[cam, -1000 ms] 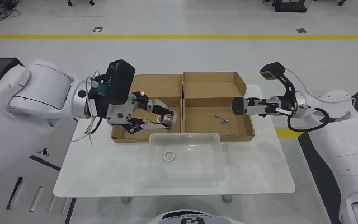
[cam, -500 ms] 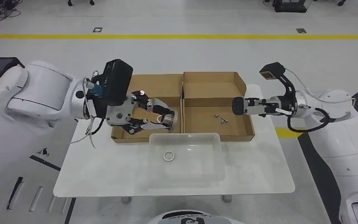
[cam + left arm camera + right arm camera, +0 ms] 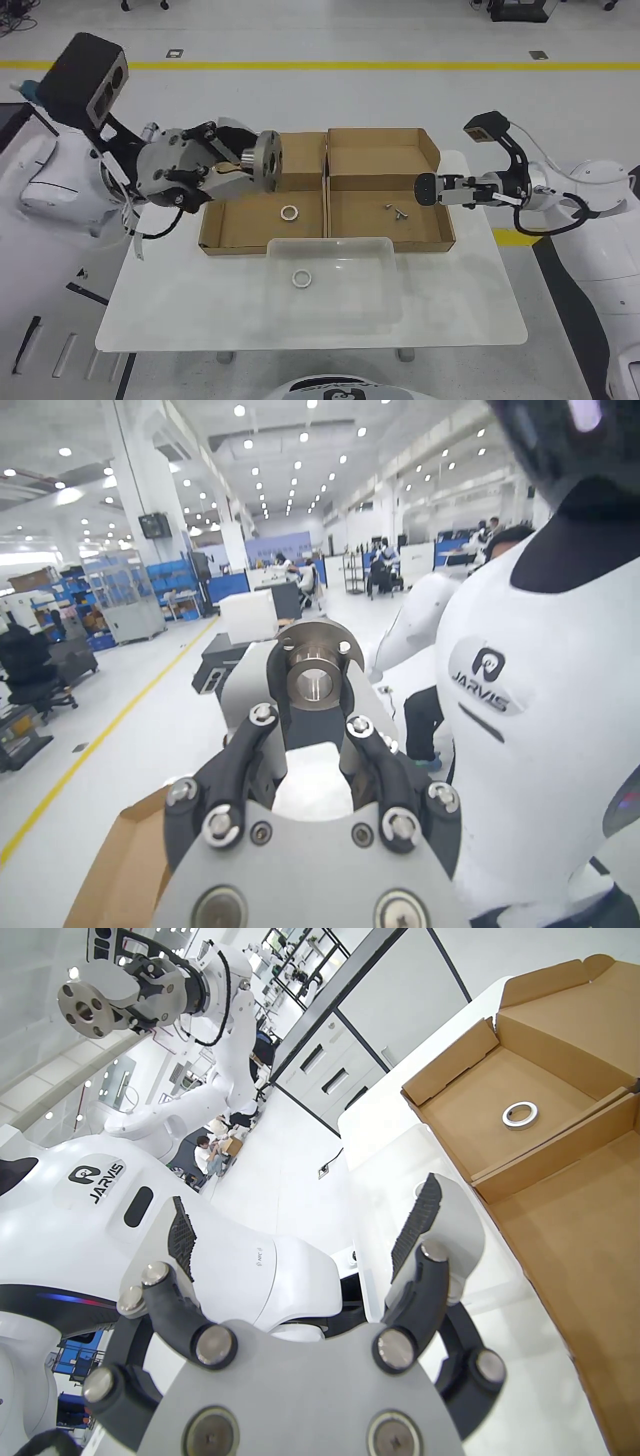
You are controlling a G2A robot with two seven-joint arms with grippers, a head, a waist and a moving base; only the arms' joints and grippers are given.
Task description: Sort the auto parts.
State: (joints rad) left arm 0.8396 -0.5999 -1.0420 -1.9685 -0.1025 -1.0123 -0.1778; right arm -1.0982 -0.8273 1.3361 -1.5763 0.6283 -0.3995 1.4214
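**Sorting station, stock as it stands**

1. Flange [image 3: 266,158]: your left gripper [image 3: 250,164] clamps it and holds it up above the far part of the left box [image 3: 240,228], well apart from the cardboard. Judged reason: carried high so it passes over the walls before being set down with its own kind.
2. Boxed ring [image 3: 290,212]: lies flat on the left box floor, near the wall shared with the right box [image 3: 380,160].
3. Bolts [image 3: 397,210]: a small cluster on the right box floor. One kind per box looks like the sorting rule.
4. Tray [image 3: 345,305]: clear, on the near side of the tabletop [image 3: 470,310], touching the boxes' near walls. It holds the tray ring [image 3: 300,278], which you have probably yet to sort.
5. Right gripper [image 3: 425,189]: wide and holding nothing, above the right part of the right box. It reads as parked out of the left arm's way.

**Cross-view notes**

- The left wrist view gives you the grasp itself, with a finger on either side of the hub [image 3: 300,659] and the bore and bolt holes facing the camera. The top view gives only the flange's place over the boxes.
- The right wrist view shows the ribbed pads [image 3: 417,1223] well apart, which the top view cannot settle. It also shows the boxed ring lying flat and the flange far off in the left gripper
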